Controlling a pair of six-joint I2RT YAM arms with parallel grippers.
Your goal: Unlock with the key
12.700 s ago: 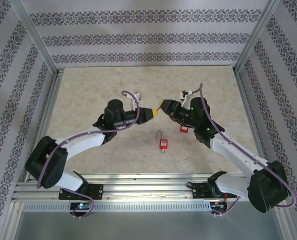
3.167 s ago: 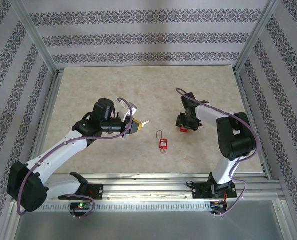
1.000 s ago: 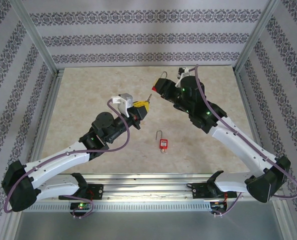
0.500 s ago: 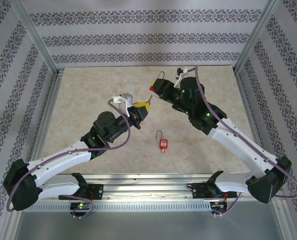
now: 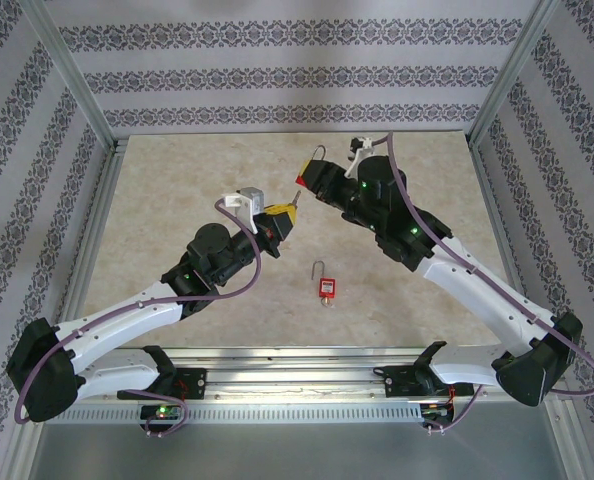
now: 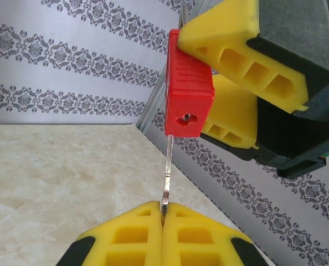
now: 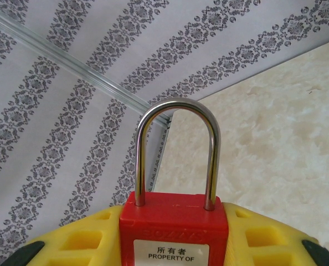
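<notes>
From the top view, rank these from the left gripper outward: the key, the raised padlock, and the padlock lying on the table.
1. The key, pinched in the left gripper itself.
2. The raised padlock, just past the key's tip, toward the back right.
3. The table padlock, lying toward the front right, clearly farthest.

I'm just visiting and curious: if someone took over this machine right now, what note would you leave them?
Left end effector: shut on the key.
Right end effector: shut on a red padlock, shackle closed.
Key tip is just short of the padlock's underside; insertion not evident.
A second red padlock lies on the table.
To do: seat key, turn, free shackle.
</notes>
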